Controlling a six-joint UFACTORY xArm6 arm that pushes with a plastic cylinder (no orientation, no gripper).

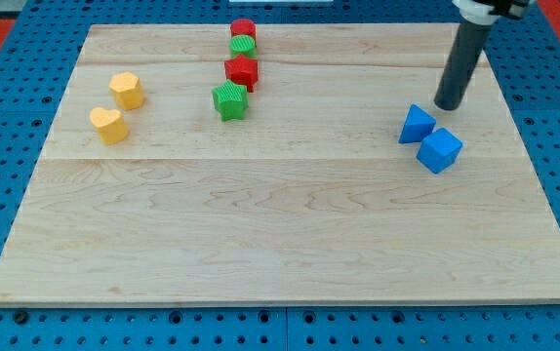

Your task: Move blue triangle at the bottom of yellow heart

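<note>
My tip [448,105], a bare rod with no jaws, stands just above-right of the blue triangle [417,125] near the board's right edge; yellow heart [109,125] sits near the left edge

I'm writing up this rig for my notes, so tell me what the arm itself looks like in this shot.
Only the arm's end shows, at the view's top right: a straight, smooth, dark grey cylindrical rod ending in my tip, just above the blue triangle on the wooden board. Above the rod sits a white collar under a black part. No cables or markings are visible.
</note>
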